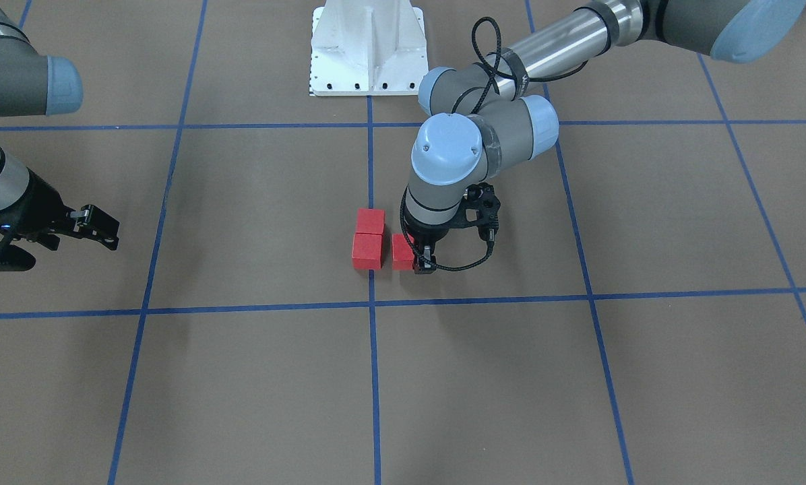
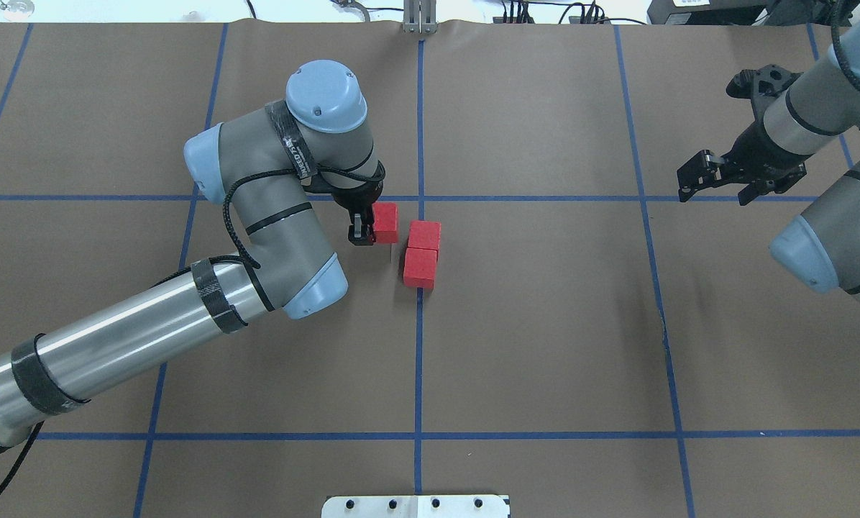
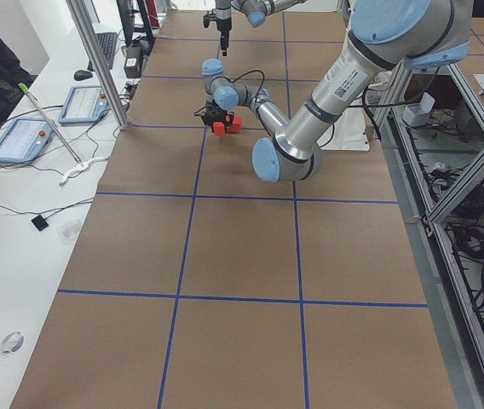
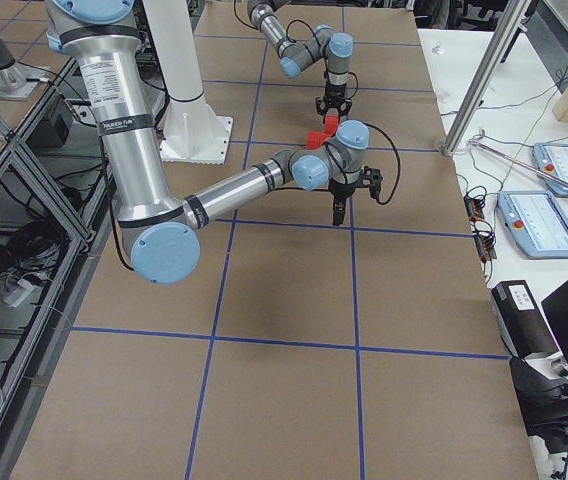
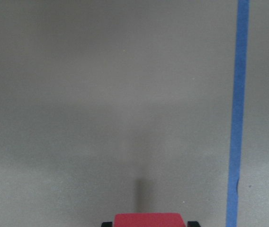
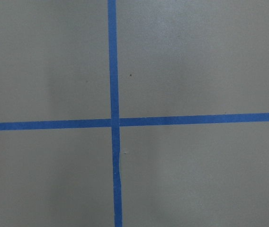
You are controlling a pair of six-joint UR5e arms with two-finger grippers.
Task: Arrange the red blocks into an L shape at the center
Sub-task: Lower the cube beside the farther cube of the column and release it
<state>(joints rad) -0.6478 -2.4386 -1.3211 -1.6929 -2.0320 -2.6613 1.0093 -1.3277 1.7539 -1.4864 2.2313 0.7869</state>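
Note:
Two red blocks (image 2: 424, 234) (image 2: 420, 267) lie touching in a short row on the centre blue tape line (image 2: 419, 338) of the brown floor; they also show in the front view (image 1: 370, 221) (image 1: 367, 251). My left gripper (image 2: 364, 234) is shut on the third red block (image 2: 385, 221), low at the floor, a small gap to the left of the row's far block. The left wrist view shows this block (image 5: 148, 220) between the fingertips. My right gripper (image 2: 717, 191) hangs open and empty far to the right, over a grid crossing (image 6: 114, 122).
The white robot base (image 1: 368, 50) stands at the near middle edge of the table. A white bench with tablets (image 3: 20, 141) and an aluminium post (image 3: 97, 60) run along the far side. Brown floor stretches all around the blocks.

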